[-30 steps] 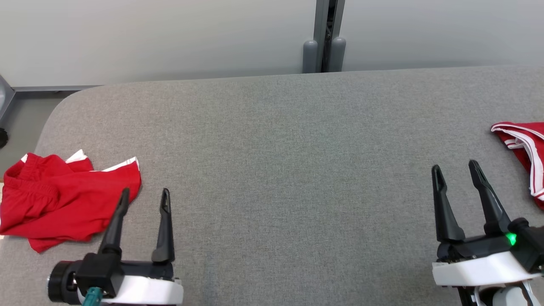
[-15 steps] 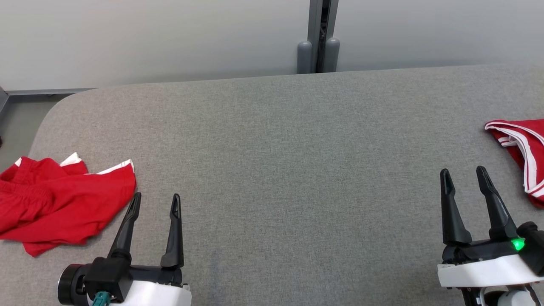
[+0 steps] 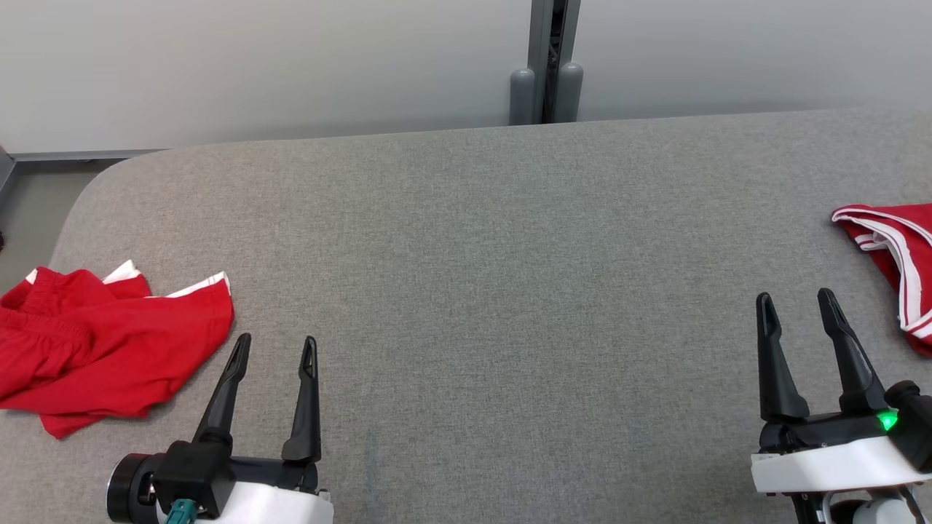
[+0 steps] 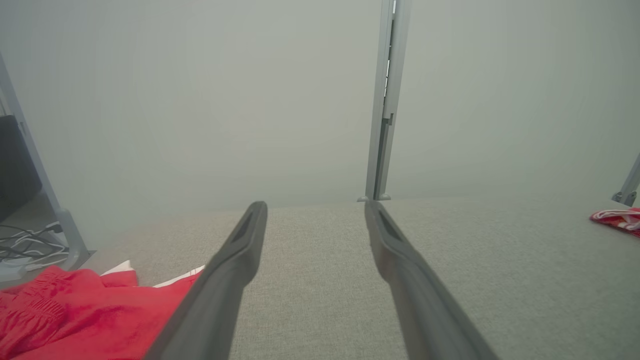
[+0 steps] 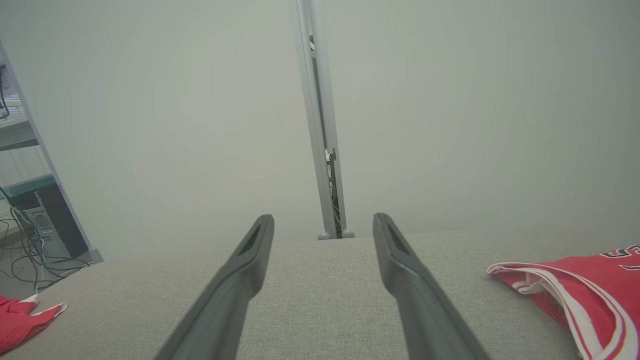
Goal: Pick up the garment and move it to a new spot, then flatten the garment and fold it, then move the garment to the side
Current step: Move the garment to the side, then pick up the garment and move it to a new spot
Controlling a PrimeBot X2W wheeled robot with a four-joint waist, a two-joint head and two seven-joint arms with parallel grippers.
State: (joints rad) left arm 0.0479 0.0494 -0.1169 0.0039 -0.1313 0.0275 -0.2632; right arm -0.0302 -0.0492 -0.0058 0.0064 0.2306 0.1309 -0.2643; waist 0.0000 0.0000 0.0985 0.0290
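Nearest us, our left gripper has slid a little to the right, off the hem of the red shorts that its outer finger overlapped a second ago. It now hovers just beside them, fingers spread wide with nothing between them. Our right gripper sits much as it did, just as wide and just as empty, near the red jersey but apart from it (the whole head view has also shifted a touch, which is our head turning, not the clothes moving).

Both garments lie on the grey table, the shorts bunched at its left end and the jersey at its right, well apart, with the middle bare. We judge that the left arm is backing off the shorts, so they may already be set aside and the jersey may be next, though we cannot be sure.

Farther out, the right wrist view gives us black lettering on the jersey, which the head view crops away, and a computer tower beyond the table's left end. The left wrist view brings out the shorts' gathered waistband. The head view sets both grippers against both garments, with the grey post farthest back
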